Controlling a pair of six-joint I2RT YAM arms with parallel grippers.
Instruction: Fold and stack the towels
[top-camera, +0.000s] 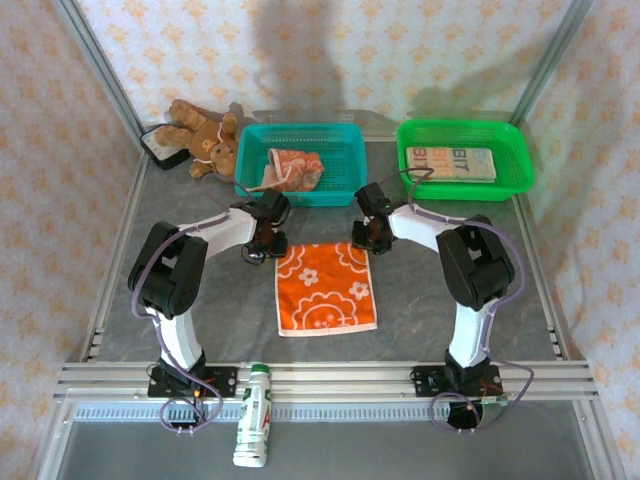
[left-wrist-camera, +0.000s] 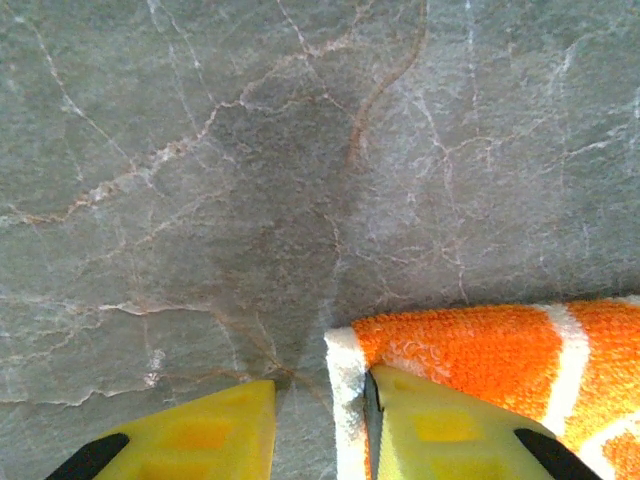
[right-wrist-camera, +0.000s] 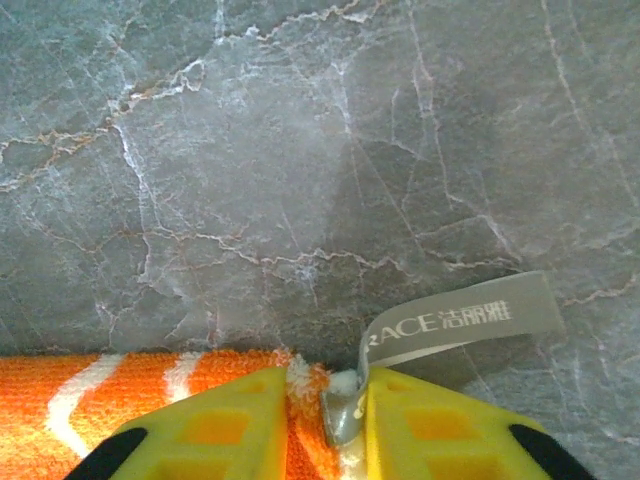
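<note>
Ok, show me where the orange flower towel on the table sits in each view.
Top external: orange towel spread flat at table centre, between both arms.
Left wrist: its white-edged corner at bottom right, by the yellow fingers.
Right wrist: its corner at bottom left, grey label beside it.
Shared landmark: grey marbled tabletop.

Two towels (top-camera: 326, 287), two baskets (top-camera: 345, 188)

Bright, even light; soft shadows; wrist views slightly blurred.
</note>
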